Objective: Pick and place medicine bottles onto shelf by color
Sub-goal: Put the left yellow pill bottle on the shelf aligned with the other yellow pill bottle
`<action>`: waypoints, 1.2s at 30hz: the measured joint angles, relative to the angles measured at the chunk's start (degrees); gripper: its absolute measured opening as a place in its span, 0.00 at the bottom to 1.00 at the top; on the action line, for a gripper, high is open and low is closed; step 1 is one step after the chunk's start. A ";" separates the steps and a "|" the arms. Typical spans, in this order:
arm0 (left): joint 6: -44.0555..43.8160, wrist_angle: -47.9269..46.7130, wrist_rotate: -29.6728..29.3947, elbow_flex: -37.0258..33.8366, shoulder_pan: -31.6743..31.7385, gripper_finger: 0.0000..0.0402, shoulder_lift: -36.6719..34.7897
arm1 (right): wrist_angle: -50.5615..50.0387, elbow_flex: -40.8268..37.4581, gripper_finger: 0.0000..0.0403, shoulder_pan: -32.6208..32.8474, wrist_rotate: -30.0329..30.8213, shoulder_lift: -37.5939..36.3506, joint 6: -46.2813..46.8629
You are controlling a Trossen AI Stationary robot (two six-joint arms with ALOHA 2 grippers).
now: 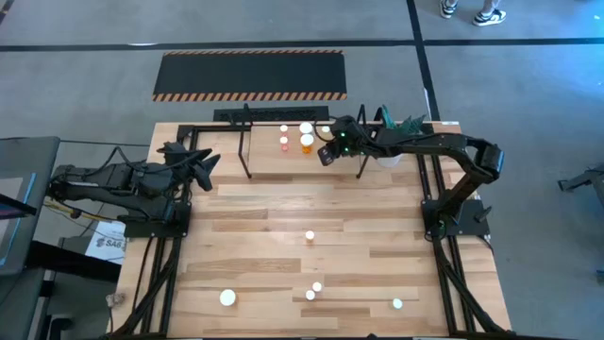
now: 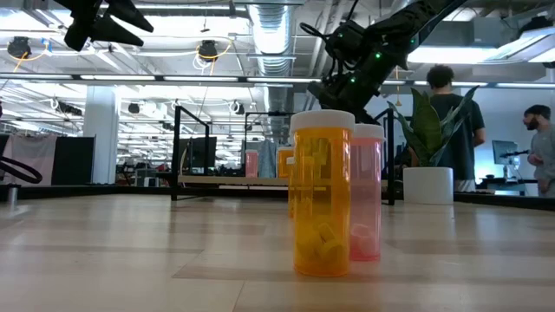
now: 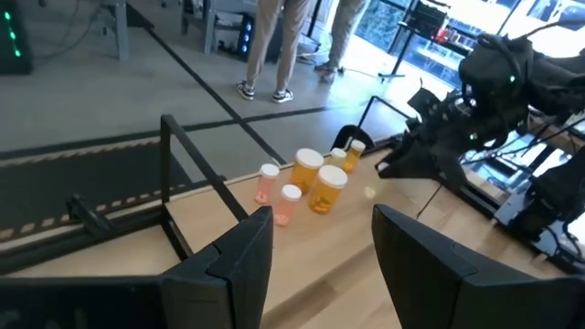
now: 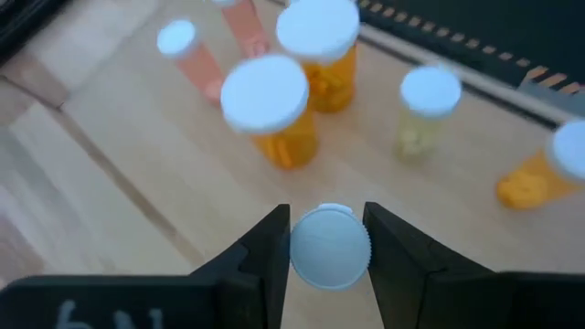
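The shelf, a light board in a black rod frame, stands at the table's far edge. Several white-capped medicine bottles stand on it: orange ones, pink ones, a pale one and an amber one. My right gripper hovers over the shelf board beside them, shut on a small bottle of which only the white cap shows. My left gripper waits open, raised at the shelf's left end. Loose bottles stand on the table; in the low view, an orange and a pink one. My right gripper pinches the bottle's round white cap between its two fingers, one on each side of the rim. The fingers slant down from the table's right toward the shelf board. The cap hides the body, so I cannot tell whether the bottom rests on the board.
A white pot with a green plant stands just right of my right gripper, by the shelf's right post. More loose bottles stand near the front edge. A hazard-striped black mat lies beyond the table. People stand in the room behind.
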 joint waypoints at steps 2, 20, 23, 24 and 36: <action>1.09 0.00 0.01 0.00 0.00 0.43 0.00 | 1.13 0.01 0.36 0.04 1.05 0.41 -0.04; 7.60 -0.02 0.95 0.00 0.00 0.43 -0.11 | 6.52 0.02 0.36 1.75 6.09 2.01 -4.84; 7.69 -0.02 1.00 0.00 0.00 0.43 -0.11 | 5.91 0.02 0.36 1.50 6.09 2.01 -5.07; 7.69 -0.02 1.01 0.00 0.00 0.43 -0.11 | 6.09 0.02 0.36 1.47 6.17 2.01 -5.61; 9.00 -0.02 0.99 0.00 0.00 0.43 -0.11 | 5.71 0.02 0.36 1.10 6.49 2.01 -6.70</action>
